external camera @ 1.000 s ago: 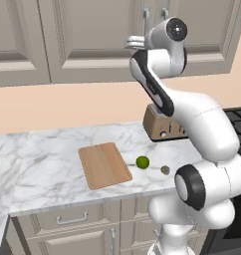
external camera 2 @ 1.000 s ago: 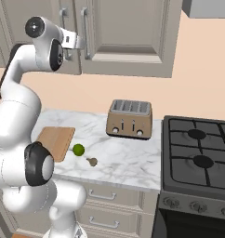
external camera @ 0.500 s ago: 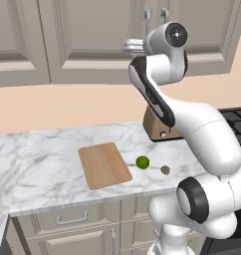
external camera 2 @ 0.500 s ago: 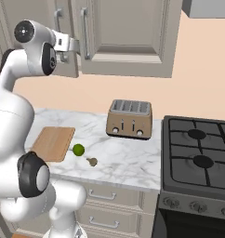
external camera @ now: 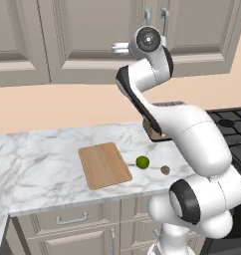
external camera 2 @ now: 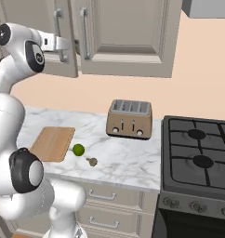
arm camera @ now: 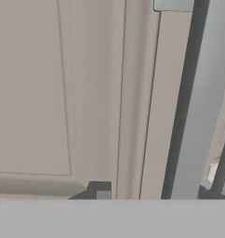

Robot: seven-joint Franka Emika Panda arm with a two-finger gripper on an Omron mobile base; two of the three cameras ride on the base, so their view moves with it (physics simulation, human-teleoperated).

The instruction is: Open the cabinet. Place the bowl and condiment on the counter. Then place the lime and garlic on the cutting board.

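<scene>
The tall grey-beige wall cabinet (external camera 2: 123,37) with raised-panel doors hangs above the counter. Its left door (external camera 2: 63,42) stands slightly ajar in the right base view, and the hand view looks closely at the door panel beside a long silver bar handle (arm camera: 202,102).

The gripper (external camera 2: 71,44) sits up at that door's edge near the handles. The fingers are too hidden to judge; I cannot tell whether they stand apart or pinch anything.

The main risk: the door is barely open, so if the hand has no firm hold on the handle, it may slip off and the door may stay nearly shut. Pulling off the hinge arc could also jam the wrist against the neighbouring door.

Below, on the white grey-veined marble counter (external camera: 48,169), the small bright green lime (external camera: 142,162) and the tiny brown-grey garlic (external camera: 165,170) lie just right of the light-brown wooden cutting board (external camera: 104,165). Both are round and could roll if the swinging elbow brushes them. The brown four-slot toaster (external camera 2: 129,118) stands further right.
</scene>
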